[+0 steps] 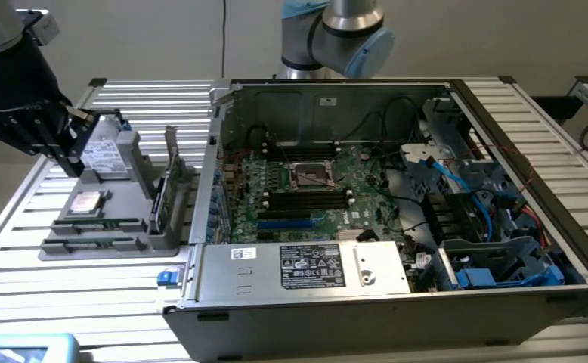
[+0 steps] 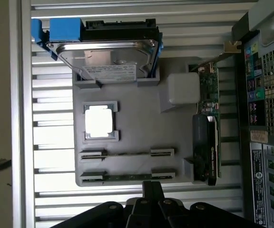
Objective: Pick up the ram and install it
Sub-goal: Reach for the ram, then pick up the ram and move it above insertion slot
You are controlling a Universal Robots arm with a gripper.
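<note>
Exterior view first: one grey tray [image 1: 128,200] is sitting on the slatted tabletop [image 1: 12,219], and everything else is easiest to place from that tray. One hand [image 1: 72,168] is hanging over the tray's end by the ram sticks. Its fingers are pressing together and carrying nothing. The arm above it is being cut off by the picture's edge.

The tray is holding five things:
- two ram sticks
- one silver CPU [image 1: 85,202]
- one hard drive
- one green expansion card [image 1: 173,181], standing on edge

The first ram stick [image 1: 97,224] and the second ram stick [image 1: 92,243] are lying side by side in their own slots at the end of the tray opposite the hard drive. The second one is lying nearest the tray's rim. Both are so thin that their chips are hard to make out.

Beside the tray, on the expansion-card side, one open computer case [image 1: 273,318] is showing its motherboard [image 1: 324,189]. Cables are hiding part of the inside.

From the wrist view, the hand [image 2: 151,186] is showing as dark closed fingertips over the tray [image 2: 141,128], just beside the second ram stick [image 2: 127,176]. The first ram stick [image 2: 127,153] is lying between that one and the CPU [image 2: 99,119].
</note>
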